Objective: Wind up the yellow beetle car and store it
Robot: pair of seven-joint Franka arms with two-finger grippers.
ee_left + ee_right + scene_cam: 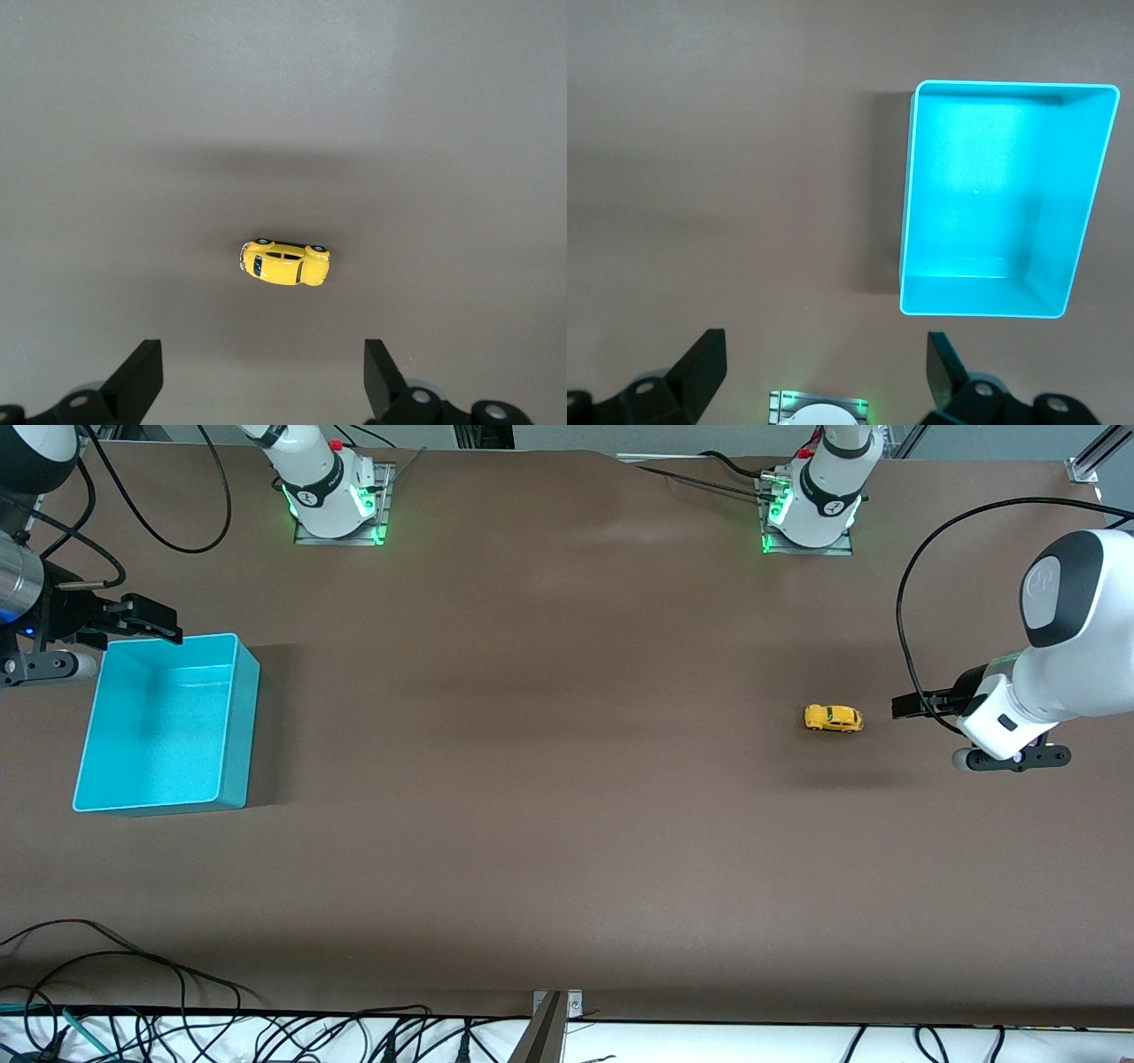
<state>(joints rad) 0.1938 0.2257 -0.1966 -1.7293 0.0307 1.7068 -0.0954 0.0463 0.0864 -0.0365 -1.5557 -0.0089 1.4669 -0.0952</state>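
The yellow beetle car (833,718) stands on its wheels on the brown table toward the left arm's end. It also shows in the left wrist view (283,264), ahead of the fingers and apart from them. My left gripper (911,705) (261,356) is open and empty, over the table beside the car. The empty turquoise bin (168,726) (970,297) stands toward the right arm's end. My right gripper (152,623) (824,347) is open and empty, over the table at the bin's rim nearest that arm's base.
The two arm bases (335,500) (811,509) stand at the table's edge farthest from the front camera. The right arm's base also shows in the right wrist view (817,409). Loose cables (133,1027) lie along the table's near edge.
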